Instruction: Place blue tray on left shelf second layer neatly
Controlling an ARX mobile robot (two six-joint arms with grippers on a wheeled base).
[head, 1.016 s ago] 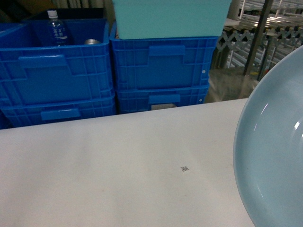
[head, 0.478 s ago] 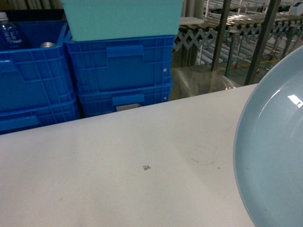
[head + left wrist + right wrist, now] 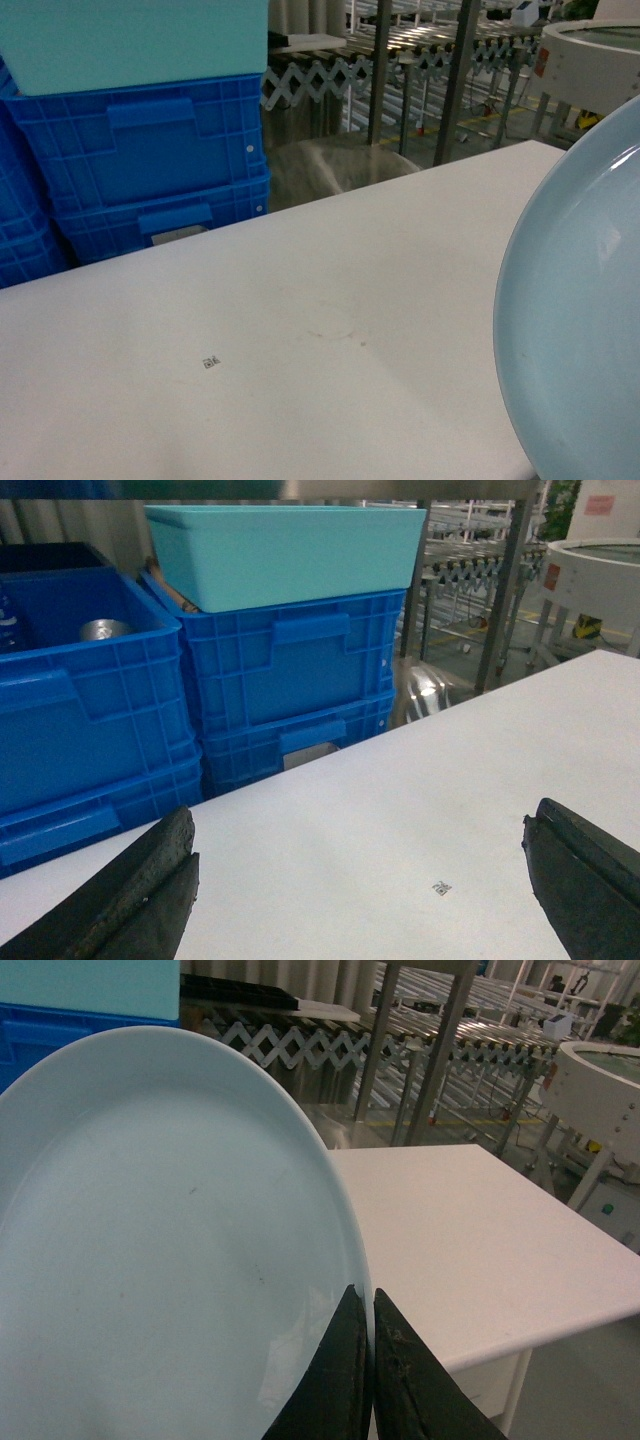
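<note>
Farther left than before, blue crates (image 3: pixel 150 160); right pincer (image 3: pixel 368 1345) clamped on blue tray (image 3: pixel 580 310), left pincer (image 3: pixel 360 880) wide.

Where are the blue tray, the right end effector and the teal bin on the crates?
blue tray (image 3: pixel 170 1260): right wrist view, on its inner surface.
right end effector (image 3: pixel 371 1310): right wrist view, between the fingertips, which clamp the tray's rim.
teal bin (image 3: pixel 290 555): left wrist view, on its front wall.

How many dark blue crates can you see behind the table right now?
4 dark blue crates: two stacked at left, two stacked under the teal bin. More may hide off-frame.
</note>
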